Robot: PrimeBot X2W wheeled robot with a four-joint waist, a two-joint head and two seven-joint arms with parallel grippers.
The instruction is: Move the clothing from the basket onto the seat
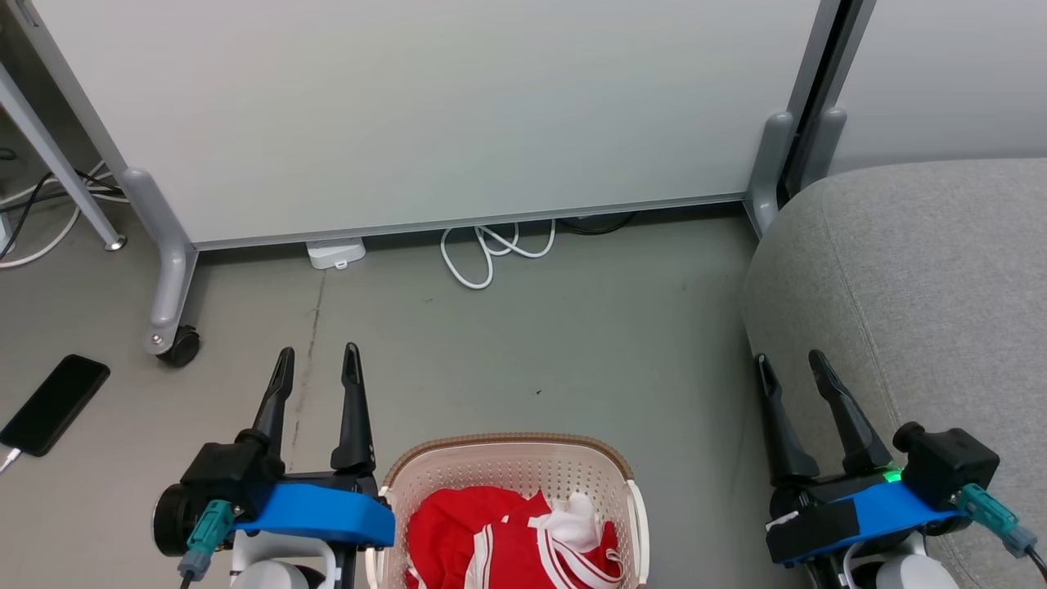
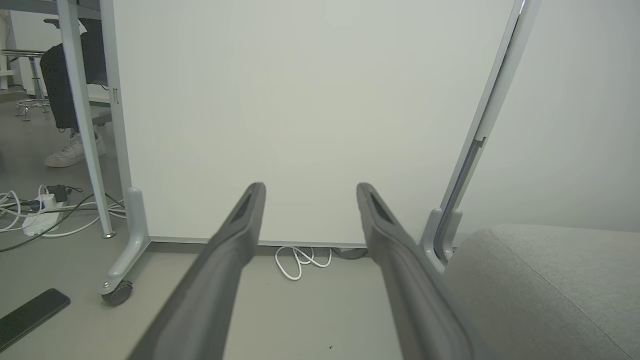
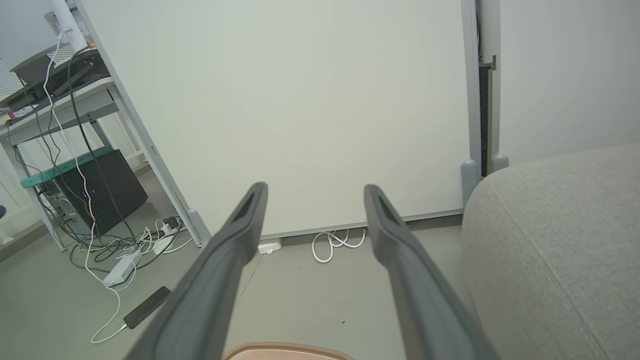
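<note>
Red clothing point(image 1: 507, 532) lay heaped in the basket point(image 1: 507, 442), the seat point(image 1: 924, 278) to its right. Left end effector point(image 1: 319, 352) and right end effector point(image 1: 788, 356) flanked it, spread wide, empty; pinching one thick central fold looked wisest.

Grey floor point(image 1: 532, 343), cream basket point(image 1: 507, 468) at near edge, black phone point(image 1: 53, 403) left, white cable coil point(image 1: 491, 249) beyond

I was working in what looked like an office or lab workroom. A pale rolling partition panel point(image 1: 425, 114) stood on a castor point(image 1: 181, 347) over a bare grey floor point(image 1: 532, 343). Past it, a desk point(image 3: 60, 97) trailed cables down to a black computer tower point(image 3: 100, 192) and a power strip point(image 3: 121, 269). A phone point(image 1: 56, 403) lay on the floor, plugged into a white cable. A grey upholstered seat point(image 1: 924, 286) sat beside the panel, and a person's white shoe point(image 2: 70, 152) showed near a stool point(image 2: 30, 75).
</note>
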